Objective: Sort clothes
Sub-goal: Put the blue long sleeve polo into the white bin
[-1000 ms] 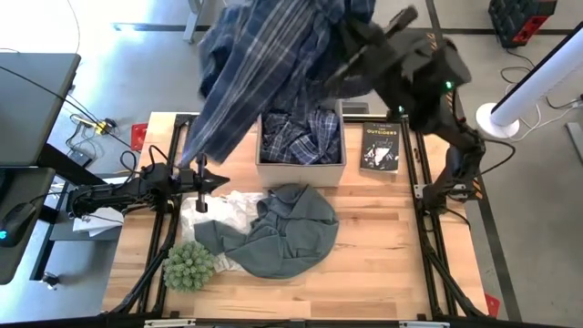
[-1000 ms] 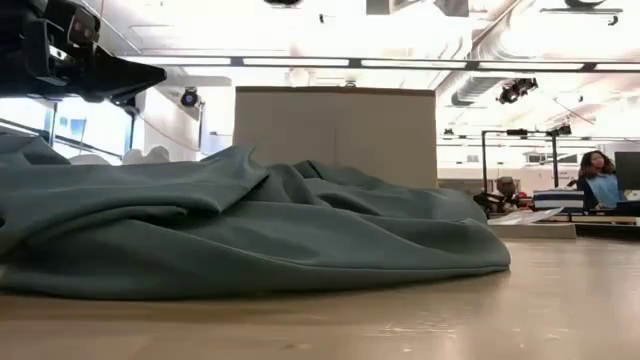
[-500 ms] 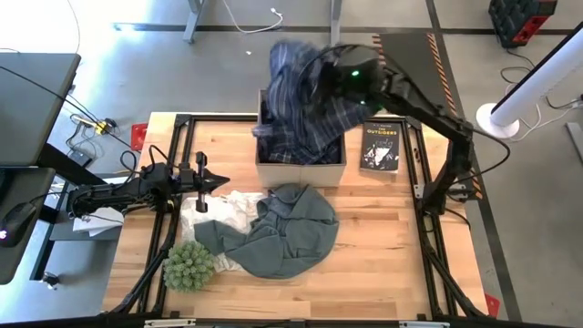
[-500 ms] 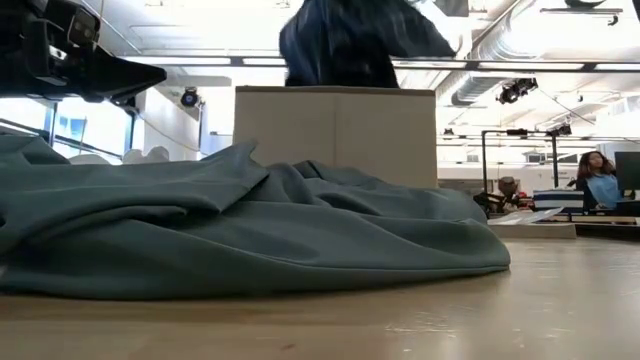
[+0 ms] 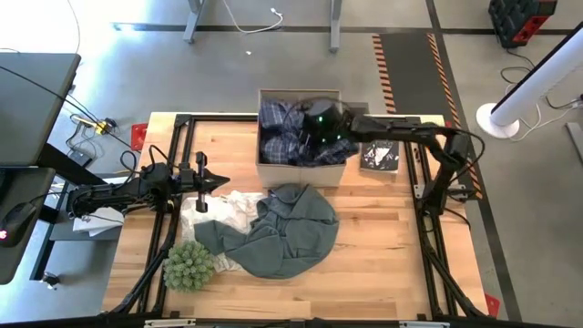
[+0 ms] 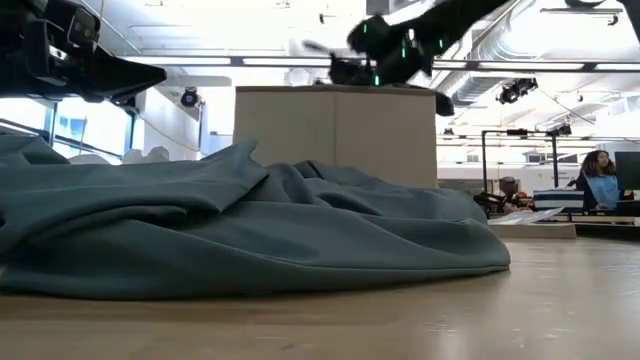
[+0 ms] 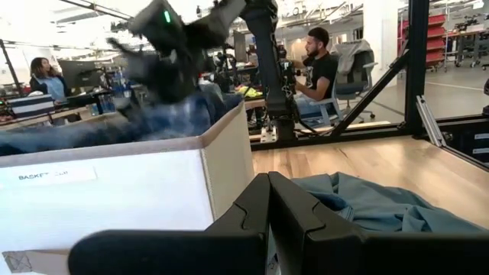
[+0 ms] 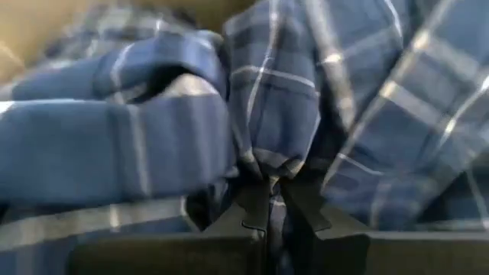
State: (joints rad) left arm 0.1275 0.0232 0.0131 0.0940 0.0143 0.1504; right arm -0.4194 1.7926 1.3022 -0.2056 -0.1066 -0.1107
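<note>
The blue-and-white plaid shirt (image 5: 290, 135) lies bunched inside the cardboard box (image 5: 301, 170) at the table's far edge. My right gripper (image 5: 316, 128) is down in the box, shut on the shirt; the right wrist view shows plaid cloth (image 8: 153, 130) all around the fingers. A grey-green garment (image 5: 293, 230) lies crumpled at mid table, partly over a white garment (image 5: 221, 208). My left gripper (image 5: 221, 182) is shut and empty, hovering at the table's left, beside the white garment. My right gripper pinches a bunched fold of the plaid shirt (image 8: 267, 169) between its two fingers (image 8: 254, 205), coming from above and slanting down into the box. One layer or several, I cannot tell. The rest of the shirt rests slack in the box.
A spiky green plant ball (image 5: 189, 265) sits near the table's near left corner. A black book (image 5: 380, 155) lies right of the box. A dark frame rail (image 5: 428, 228) runs along the table's sides. People sit in the room beyond (image 7: 317, 61).
My right gripper has come down from high above the table's far edge into the box, still shut on the plaid shirt. The shirt, which hung spread out above and left of the box, has dropped and bunched up inside it.
</note>
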